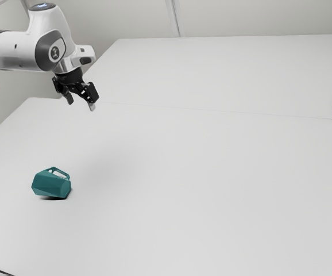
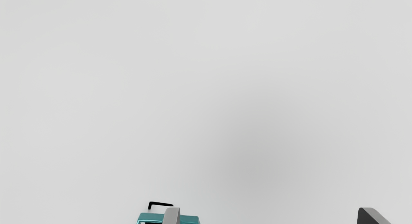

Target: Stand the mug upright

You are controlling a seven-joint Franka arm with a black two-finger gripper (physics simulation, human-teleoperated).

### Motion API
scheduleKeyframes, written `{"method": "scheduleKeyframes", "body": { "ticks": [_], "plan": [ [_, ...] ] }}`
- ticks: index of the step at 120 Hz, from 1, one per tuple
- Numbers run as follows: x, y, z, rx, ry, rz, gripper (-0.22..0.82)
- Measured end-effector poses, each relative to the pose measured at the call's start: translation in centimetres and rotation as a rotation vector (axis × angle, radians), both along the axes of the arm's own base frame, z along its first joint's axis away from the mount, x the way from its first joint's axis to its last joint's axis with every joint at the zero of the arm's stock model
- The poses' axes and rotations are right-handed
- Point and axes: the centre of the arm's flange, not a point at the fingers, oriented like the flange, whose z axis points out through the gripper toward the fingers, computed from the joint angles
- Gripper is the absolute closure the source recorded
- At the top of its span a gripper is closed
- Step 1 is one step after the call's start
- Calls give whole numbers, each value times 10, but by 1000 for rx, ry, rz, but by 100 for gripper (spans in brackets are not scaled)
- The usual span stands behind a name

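Teal mug [image 1: 51,184] on its side on white table [image 1: 212,190], handle [image 1: 61,170] on upper side. Mug well below tool [image 1: 81,104], apart from it. Tool state: fingers wide apart, in air over table. Wrist view: one fingertip [image 2: 171,216] crosses line of sight to mug, part of mug seen either side; other fingertip well off to side. Soft shadow [image 2: 252,166] on table nr. mug.
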Motion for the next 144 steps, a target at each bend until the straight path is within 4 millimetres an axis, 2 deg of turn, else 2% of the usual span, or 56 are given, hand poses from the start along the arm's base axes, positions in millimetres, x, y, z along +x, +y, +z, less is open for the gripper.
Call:
{"method": "scheduleKeyframes", "body": {
  "ticks": [17, 36, 60, 74, 84, 106, 122, 144],
  "plan": [
    [-2, 3, 5, -13, -16, -15, 0],
    [-21, 72, 1, -81, -17, 88, 0],
    [-59, 126, -27, -194, 16, 164, 0],
    [-86, 170, -48, -292, 19, 226, 0],
    [-101, 191, -65, -355, 27, 240, 0],
    [-124, 237, -135, -496, 89, 253, 0],
    [-132, 253, -174, -573, 117, 219, 0],
    [-136, 259, -206, -675, 134, 155, 0]
  ]
}}
